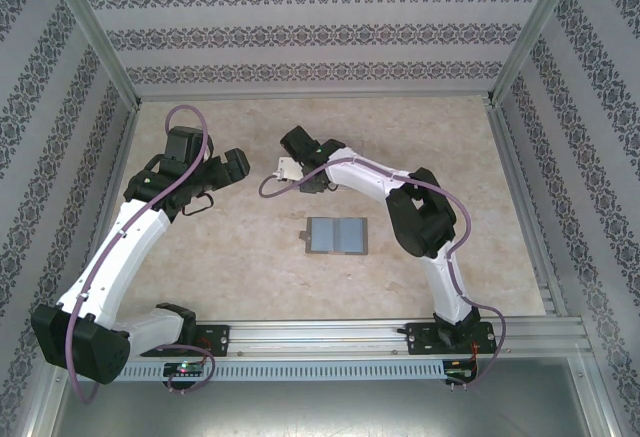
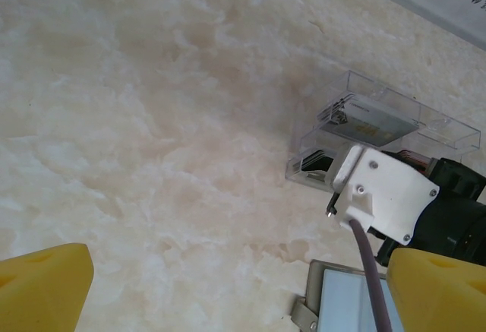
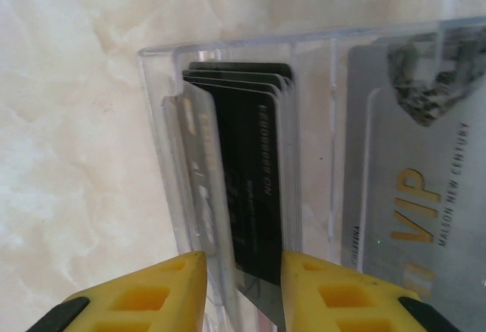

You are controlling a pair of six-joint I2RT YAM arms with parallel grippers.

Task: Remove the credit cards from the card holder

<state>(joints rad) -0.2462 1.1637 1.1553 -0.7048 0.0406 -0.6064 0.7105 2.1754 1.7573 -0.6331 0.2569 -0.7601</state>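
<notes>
The card holder [image 1: 337, 236] lies open and flat mid-table, grey with pale blue-grey pockets; its corner shows in the left wrist view [image 2: 345, 305]. My right gripper [image 3: 243, 286] hangs over a clear two-compartment box [image 3: 163, 157], jaws a little apart. Between them stands a black credit card [image 3: 254, 195], leaning on the right fingertip [image 3: 319, 290], with the left fingertip off it. More credit cards [image 3: 285, 157] are stacked behind it, and a silver VIP card [image 3: 418, 195] lies in the other compartment. My left gripper [image 2: 243, 294] hovers wide open over bare table, left of the box.
The clear box [image 2: 380, 131] sits behind the card holder, under the right wrist's white camera mount [image 2: 383, 191]. Patterned walls and metal posts [image 1: 90, 37] enclose the table. A rail [image 1: 330, 335] runs along the near edge.
</notes>
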